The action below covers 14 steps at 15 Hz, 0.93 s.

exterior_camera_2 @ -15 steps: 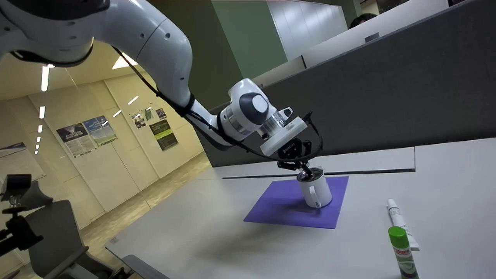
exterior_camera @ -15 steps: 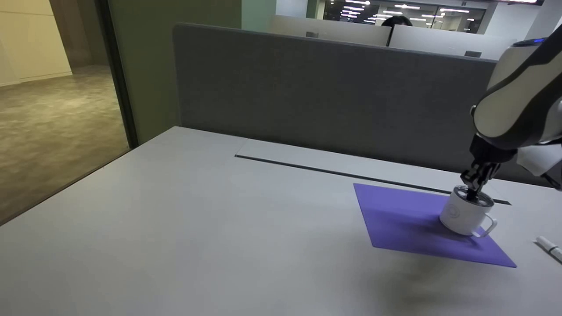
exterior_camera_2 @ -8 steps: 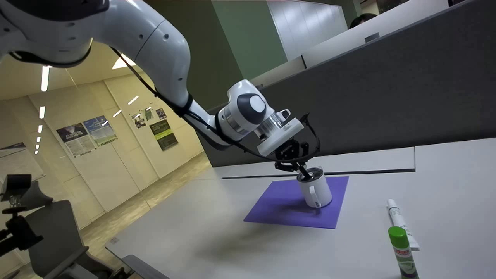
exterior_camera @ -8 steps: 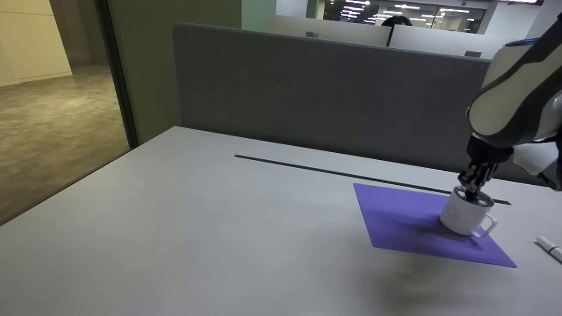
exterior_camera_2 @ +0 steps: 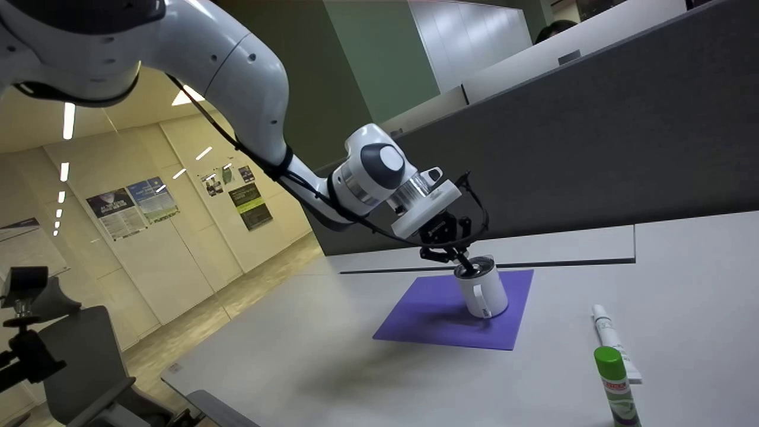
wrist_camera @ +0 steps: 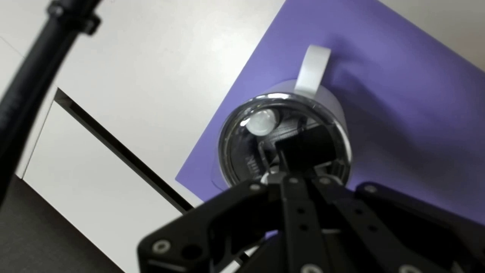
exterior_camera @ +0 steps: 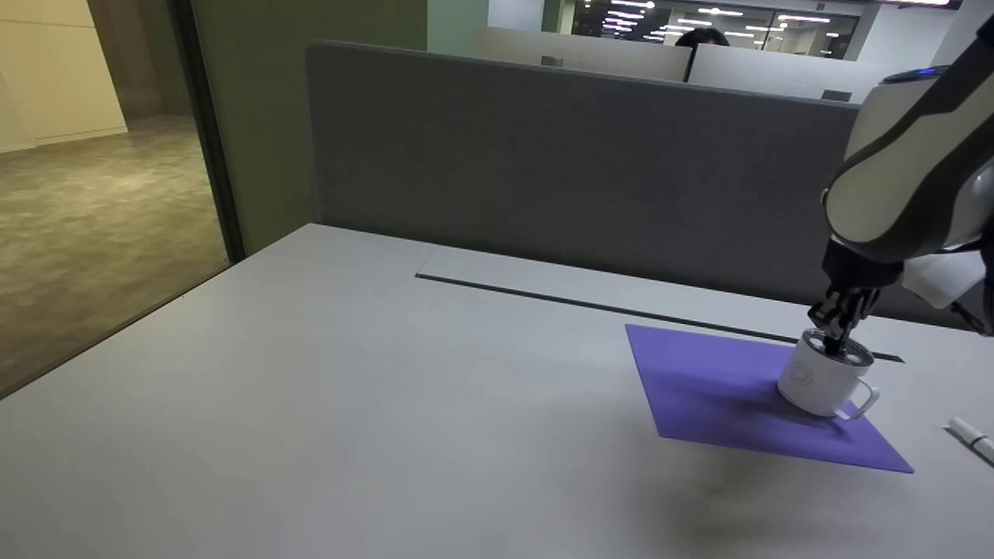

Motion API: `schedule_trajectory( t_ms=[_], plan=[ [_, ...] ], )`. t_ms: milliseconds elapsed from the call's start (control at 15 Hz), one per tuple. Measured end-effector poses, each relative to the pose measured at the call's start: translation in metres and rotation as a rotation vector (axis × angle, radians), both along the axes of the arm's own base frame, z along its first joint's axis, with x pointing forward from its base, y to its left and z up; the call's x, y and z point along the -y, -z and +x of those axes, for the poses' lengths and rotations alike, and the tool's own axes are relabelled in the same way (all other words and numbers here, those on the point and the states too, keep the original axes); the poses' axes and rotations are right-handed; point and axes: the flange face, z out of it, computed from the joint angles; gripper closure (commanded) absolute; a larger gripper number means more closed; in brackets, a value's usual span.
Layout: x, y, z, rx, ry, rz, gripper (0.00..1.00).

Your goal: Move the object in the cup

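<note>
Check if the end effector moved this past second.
Yes: the end effector shifted slightly toward picture left in both exterior views, against the purple mat.

In both exterior views we have open tabletop [exterior_camera: 373,388] beside the purple mat [exterior_camera: 699,380], while the grey partition [exterior_camera: 575,171] blocks the far side. The rim [wrist_camera: 280,96] of the cup [exterior_camera_2: 495,296] hems in the gripper [exterior_camera_2: 468,265] at its tips; how deep, we cannot tell. The handle [wrist_camera: 313,68] juts from the cup's side. In an exterior view we see a black cable [exterior_camera_2: 486,220] looping beside the gripper, and a white tube [exterior_camera_2: 611,332] and green-capped bottle [exterior_camera_2: 618,385] well apart from the mat.
</note>
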Motion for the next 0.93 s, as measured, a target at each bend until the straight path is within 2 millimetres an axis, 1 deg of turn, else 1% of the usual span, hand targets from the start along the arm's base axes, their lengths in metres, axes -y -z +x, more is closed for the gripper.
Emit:
schedule_trajectory(
  t_ms=[400, 933],
  plan=[
    [-0.0093, 0.0005, 0.0001, -0.003, -0.003, 0.002, 1.00],
    [-0.0099, 0.0030, -0.0022, -0.024, 0.002, -0.004, 1.00]
  ],
)
